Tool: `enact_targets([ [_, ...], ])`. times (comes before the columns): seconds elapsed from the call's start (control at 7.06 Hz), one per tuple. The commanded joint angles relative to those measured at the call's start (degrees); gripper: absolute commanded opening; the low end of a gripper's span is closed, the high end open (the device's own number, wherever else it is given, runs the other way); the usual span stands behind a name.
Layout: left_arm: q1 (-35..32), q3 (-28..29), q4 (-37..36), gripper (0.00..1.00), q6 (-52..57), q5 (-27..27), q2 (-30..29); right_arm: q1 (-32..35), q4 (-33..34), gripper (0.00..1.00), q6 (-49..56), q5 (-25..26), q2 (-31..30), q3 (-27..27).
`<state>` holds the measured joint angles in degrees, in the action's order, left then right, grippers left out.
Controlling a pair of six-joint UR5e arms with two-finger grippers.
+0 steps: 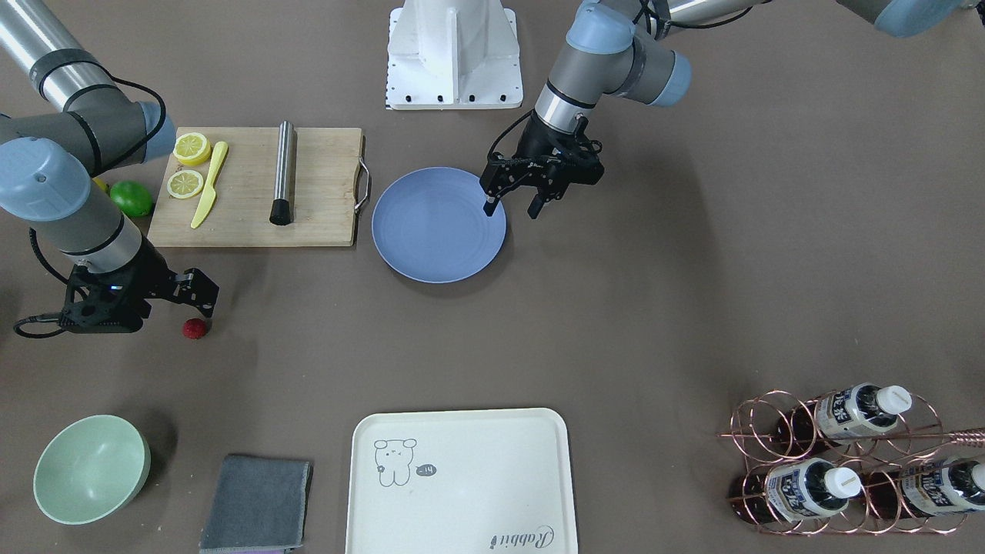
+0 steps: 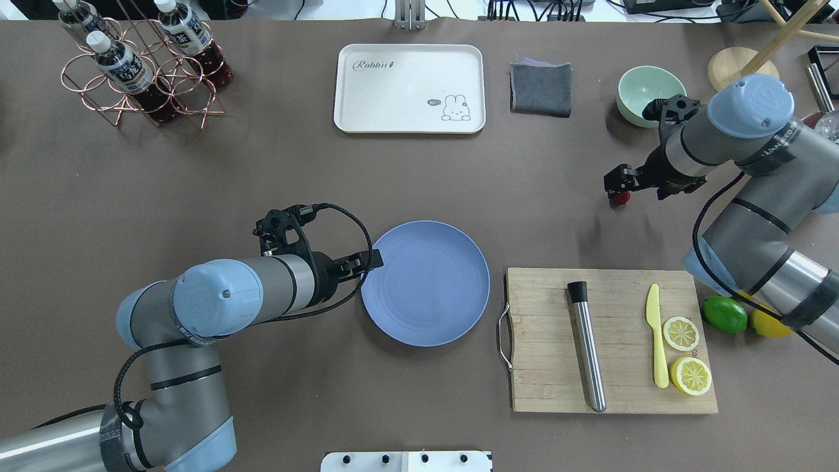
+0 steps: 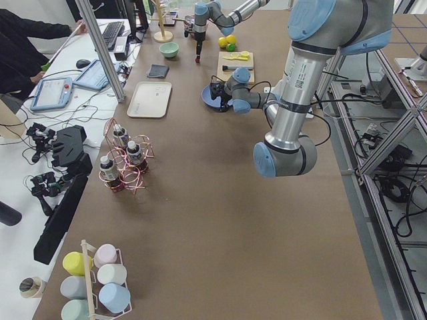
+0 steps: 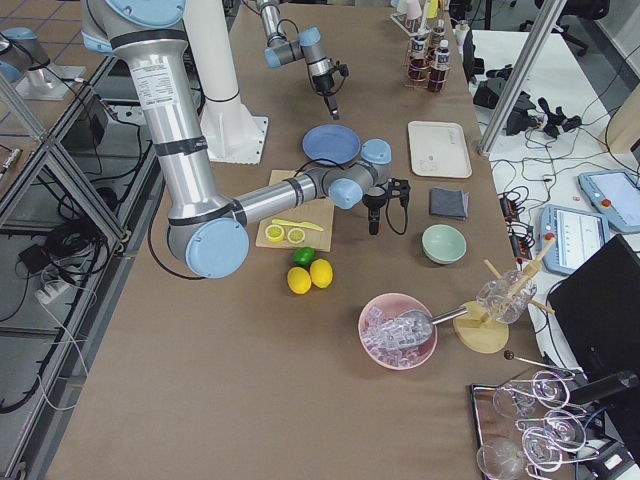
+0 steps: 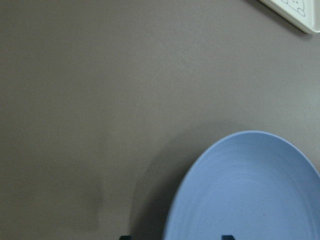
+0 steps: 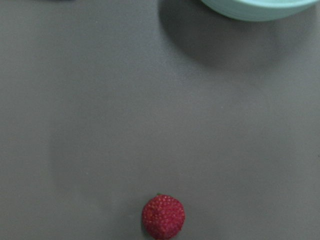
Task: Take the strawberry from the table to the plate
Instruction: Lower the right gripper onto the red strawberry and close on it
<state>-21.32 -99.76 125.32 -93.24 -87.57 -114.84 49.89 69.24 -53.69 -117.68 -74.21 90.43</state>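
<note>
Two sets of jaws are in view, and the task is only at its approach. Front view: the strawberry (image 1: 194,328) lies on the desk (image 1: 654,308) just under the right jaws' tips, unheld; those jaws are spread wide. The left jaws hang spread over the rim of the bare plate (image 1: 439,225). Overhead view: the strawberry sits right beside the right jaws, the plate well apart from them. Right wrist view: the strawberry lies low and centred before the jaws, a green bowl (image 6: 255,7) beyond. Next, I judge, the right jaws must drop around the strawberry, close gently so it neither rolls nor bruises, then carry it to the plate.
</note>
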Motion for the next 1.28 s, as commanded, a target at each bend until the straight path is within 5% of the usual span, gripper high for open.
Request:
enact_targets([
  [0.0,-0.74,-0.43,0.10,0.98,0.08,0.38,0.93,-0.41,-0.07,1.00,-0.02,1.22,1.95,-2.61],
  [0.28,-1.09,-0.61,0.01,0.98,0.16,0.56,1.82,-0.58,-0.07,0.97,-0.02,1.31,2.22,-2.89],
  [0.42,-1.27,-0.61,-0.07,0.98,0.17,0.64,1.73,-0.67,-0.33,0.71,-0.02,1.31,2.22,-3.07],
  [0.57,-1.27,-0.61,-0.16,0.98,0.17,0.64,1.82,-0.76,-2.51,0.26,-0.02,1.40,2.14,-4.20],
  [0.71,-2.05,-0.52,-0.42,0.98,3.21,0.64,1.73,-0.84,-3.40,0.00,-0.02,1.31,2.31,-4.47],
  [1.13,-7.05,-2.28,-0.60,0.98,13.52,0.12,3.22,2.83,-1.66,0.00,-0.54,-2.88,5.03,-3.34],
])
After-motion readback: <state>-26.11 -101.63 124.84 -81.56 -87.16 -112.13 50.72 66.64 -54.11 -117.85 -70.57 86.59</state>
